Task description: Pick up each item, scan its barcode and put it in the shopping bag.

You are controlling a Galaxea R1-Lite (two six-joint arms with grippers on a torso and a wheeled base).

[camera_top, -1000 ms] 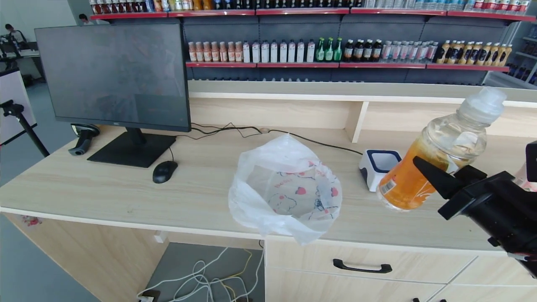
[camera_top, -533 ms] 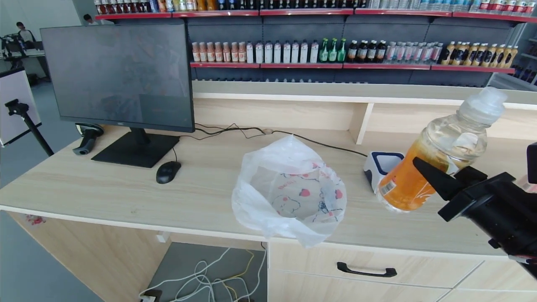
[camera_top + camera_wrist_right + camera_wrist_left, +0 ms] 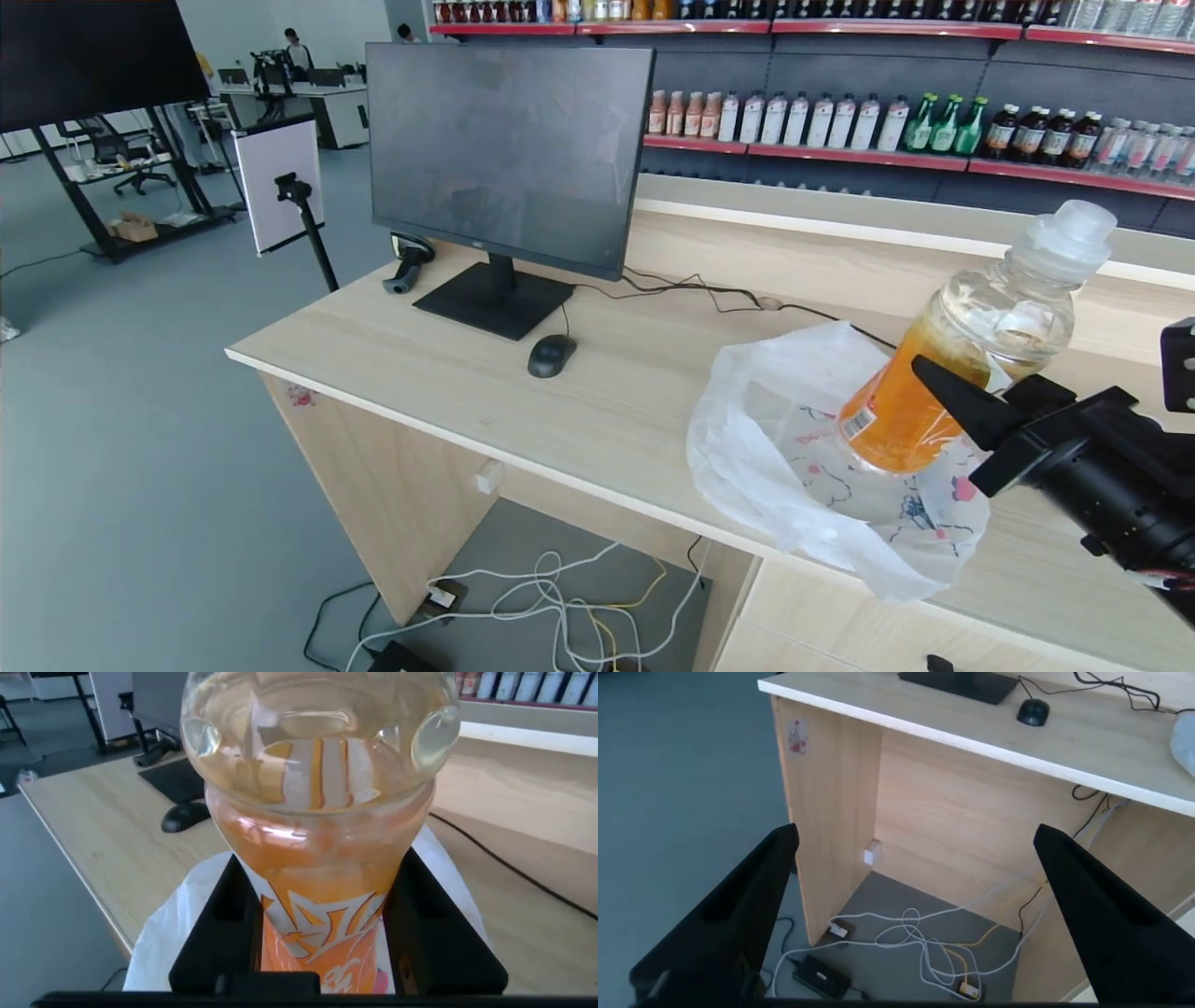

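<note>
A clear bottle of orange drink [image 3: 943,392] with a pale cap leans tilted, its cap up and to the right. My right gripper [image 3: 945,390] is shut on its lower body, with black fingers [image 3: 222,929] on both sides of the bottle [image 3: 318,859]. In the head view the bottle's base hangs over the open mouth of the white plastic shopping bag [image 3: 766,448], which sits on the wooden counter [image 3: 420,373] near its front edge. My left gripper [image 3: 915,835] is open, holds nothing, and is held up in front of the counter's open knee space.
A black monitor [image 3: 509,149], a mouse [image 3: 551,355] and a handheld scanner [image 3: 408,263] stand on the counter's left half. Loose cables [image 3: 560,597] lie on the floor under it. Behind the counter are shelves of bottles [image 3: 840,121]. A tripod [image 3: 299,201] stands to the left.
The whole head view has swung left. The held bottle, earlier in front of the small scanner box to the right of the bag, now hangs over the bag's mouth.
</note>
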